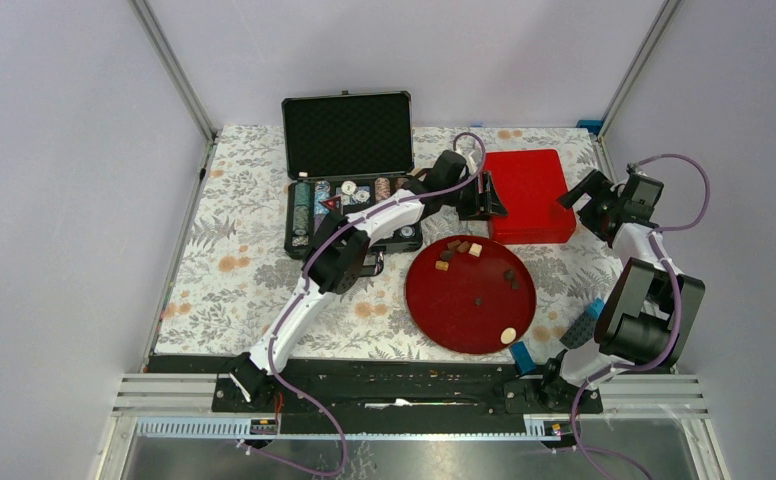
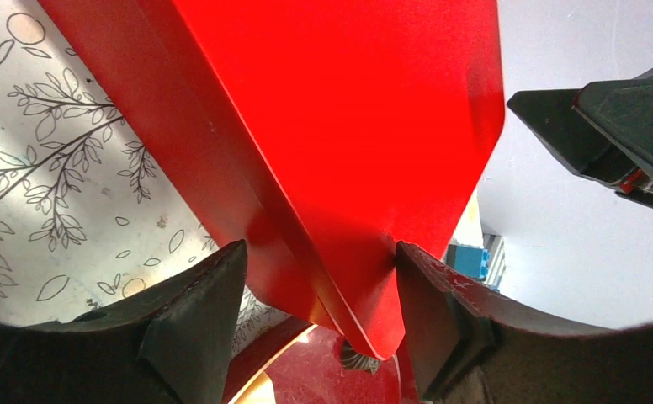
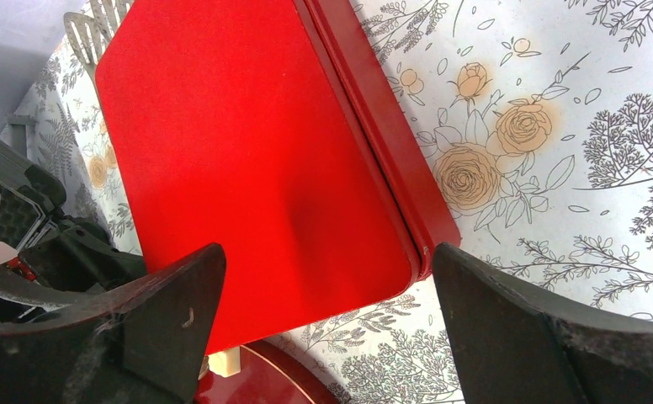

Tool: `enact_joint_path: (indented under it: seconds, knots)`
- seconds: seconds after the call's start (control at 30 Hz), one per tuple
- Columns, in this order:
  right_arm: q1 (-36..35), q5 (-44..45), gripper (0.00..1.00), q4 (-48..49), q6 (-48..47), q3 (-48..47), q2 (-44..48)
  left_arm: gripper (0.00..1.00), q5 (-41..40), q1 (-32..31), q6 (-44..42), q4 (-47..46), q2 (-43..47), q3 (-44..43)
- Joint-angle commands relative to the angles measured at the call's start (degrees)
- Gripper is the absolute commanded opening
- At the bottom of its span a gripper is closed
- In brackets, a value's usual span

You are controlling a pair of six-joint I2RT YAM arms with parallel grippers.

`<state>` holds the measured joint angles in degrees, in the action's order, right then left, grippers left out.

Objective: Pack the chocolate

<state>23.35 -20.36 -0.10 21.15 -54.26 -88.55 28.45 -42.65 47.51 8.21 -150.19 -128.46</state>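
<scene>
Several chocolate pieces lie on a round dark red plate [image 1: 434, 300]: tan and brown ones [image 1: 452, 250] at its far edge, a dark one [image 1: 510, 277], and a cream round one [image 1: 508, 336] at the front. A closed red tin box [image 1: 534, 180] lies behind the plate. My left gripper [image 1: 478, 205] [image 2: 319, 252] is open around the box's near left corner [image 2: 340, 168], which sits over the plate rim [image 2: 340, 379]. My right gripper [image 1: 586, 195] [image 3: 327, 278] is open and empty over the box's right side [image 3: 247, 143]. One cream piece [image 3: 222, 362] shows in the right wrist view.
An open black case [image 1: 349, 135] of poker chips [image 1: 304, 205] stands at the back left, under my left arm. Blue toy bricks [image 1: 581, 325] [image 1: 520, 355] lie near the right arm's base, another [image 1: 590, 126] at the far right corner. The flowered cloth [image 1: 234, 270] covers the table.
</scene>
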Motion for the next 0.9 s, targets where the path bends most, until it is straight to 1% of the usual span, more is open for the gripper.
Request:
enact_joint_path:
  seconds: [0.0,0.07,0.13,0.3,0.4,0.53,0.7,0.87]
  knots:
    - [-0.3,1.1,1.0,-1.1,-0.9,-2.4,-0.3,0.69,-2.1,-0.8,-2.8,1.1,5.5,0.2]
    - [-0.3,1.3,1.0,-1.0,-1.0,-2.1,-0.1,0.74,-2.3,-1.0,-3.4,1.8,5.9,0.3]
    - [-0.3,1.6,1.0,-1.0,-1.1,-1.8,0.4,0.76,-2.3,-1.1,-3.5,2.2,6.2,0.2]
    - [-0.3,1.8,1.0,-0.9,-1.2,-1.4,1.0,0.72,-4.4,-1.7,-4.6,2.6,8.6,1.6]
    - [-0.3,1.6,1.0,-0.9,-1.0,-1.4,0.9,0.68,-3.9,-1.9,-4.7,2.6,9.6,1.6]
    - [-0.3,1.4,1.0,-1.0,-0.9,-1.3,1.0,0.64,-3.0,-2.1,-4.4,2.8,9.7,0.9]
    - [-0.3,1.4,1.0,-0.9,-0.9,-1.1,1.4,0.64,-2.5,-2.3,-4.3,3.9,8.3,-1.0]
    - [-0.3,1.3,1.0,-1.0,-1.0,-1.1,1.3,0.63,-2.4,-2.2,-4.6,5.1,8.4,-0.8]
